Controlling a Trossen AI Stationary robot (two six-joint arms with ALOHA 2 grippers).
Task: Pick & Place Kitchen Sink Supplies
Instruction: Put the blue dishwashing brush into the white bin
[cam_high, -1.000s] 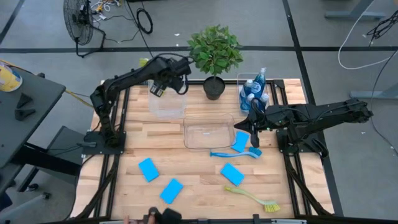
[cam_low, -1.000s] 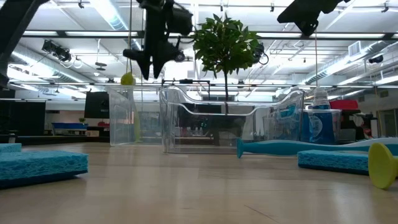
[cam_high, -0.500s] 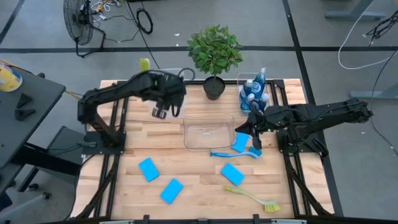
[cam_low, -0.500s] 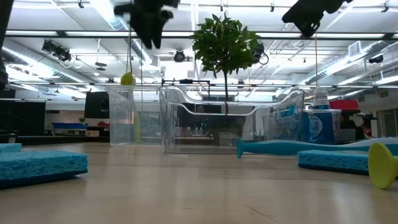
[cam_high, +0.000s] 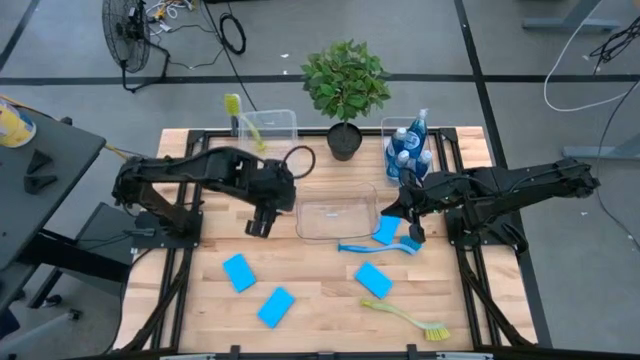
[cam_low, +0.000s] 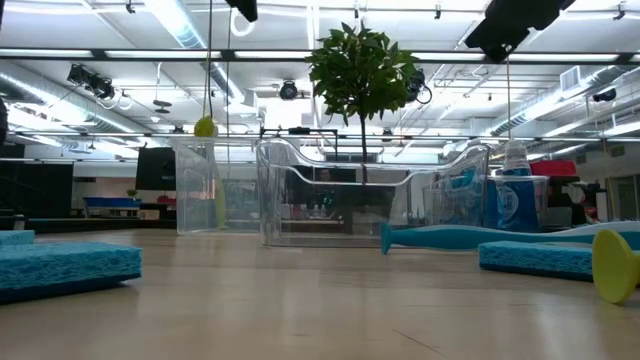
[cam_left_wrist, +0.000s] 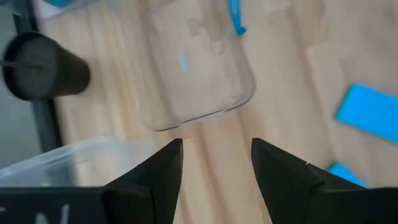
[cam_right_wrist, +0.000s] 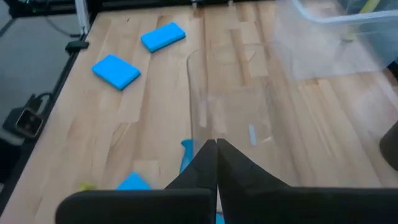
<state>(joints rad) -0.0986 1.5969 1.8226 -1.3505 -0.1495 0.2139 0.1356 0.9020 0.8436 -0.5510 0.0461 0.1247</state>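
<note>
Hovering above the bare wood left of the middle clear bin (cam_high: 337, 212), the left gripper (cam_high: 259, 222) has its two fingers (cam_left_wrist: 158, 171) apart with nothing between them; the right gripper (cam_high: 413, 228) hangs just right of that same bin, above the blue dish brush (cam_high: 375, 247) and the sponge beside it (cam_high: 387, 228), its fingers pressed together and empty.

One yellow-green dish brush (cam_high: 244, 122) stands in the far-left clear bin (cam_high: 281, 121), its head poking over the far rim; the second yellow-green brush (cam_high: 410, 319) lies flat on the near right of the table (cam_high: 320, 270); the blue brush lies just near of the middle bin, which holds nothing.

Four blue sponges rest on the wood: two on the near left (cam_high: 238, 271) and (cam_high: 275, 307), apart from each other; one by the middle bin's right corner; one nearer, between the blue brush and the yellow-green one (cam_high: 373, 279).

The blue-liquid bottles (cam_high: 409, 148) stand clustered in the far-right clear bin (cam_high: 384, 127), beside the potted plant (cam_high: 345, 82) at the far edge.
</note>
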